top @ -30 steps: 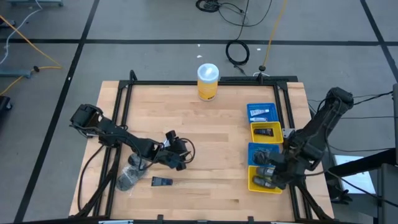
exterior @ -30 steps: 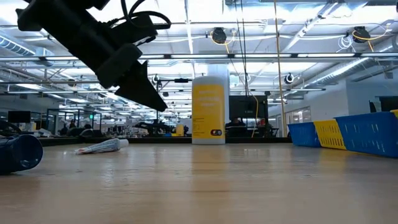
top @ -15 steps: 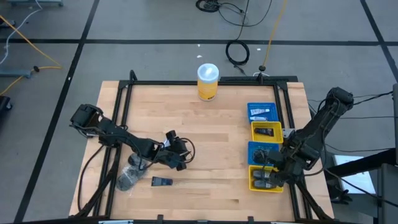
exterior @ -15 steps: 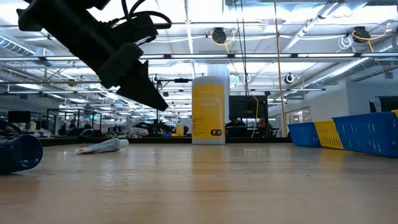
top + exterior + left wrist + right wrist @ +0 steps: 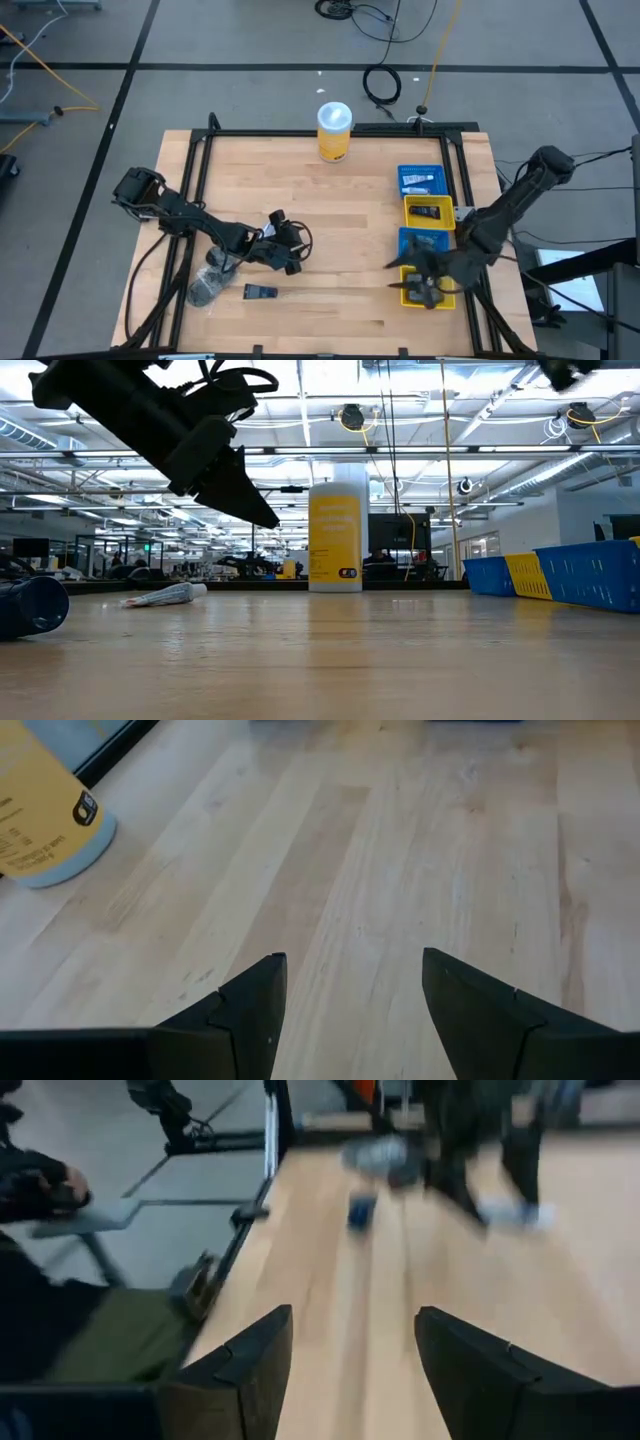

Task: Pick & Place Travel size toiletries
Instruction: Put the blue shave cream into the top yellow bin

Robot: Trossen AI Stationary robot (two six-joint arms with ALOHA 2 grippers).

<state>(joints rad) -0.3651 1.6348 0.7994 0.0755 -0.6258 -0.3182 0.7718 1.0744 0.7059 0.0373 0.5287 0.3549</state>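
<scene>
The left hand (image 5: 290, 252), fingers wide and empty, hovers just beyond the dark oblong toiletry (image 5: 260, 291), nearer it than the wide-open, empty right hand (image 5: 420, 283).

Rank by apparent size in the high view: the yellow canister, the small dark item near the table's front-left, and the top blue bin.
1. yellow canister
2. top blue bin, somewhat smaller
3. small dark item, clearly smallest
</scene>
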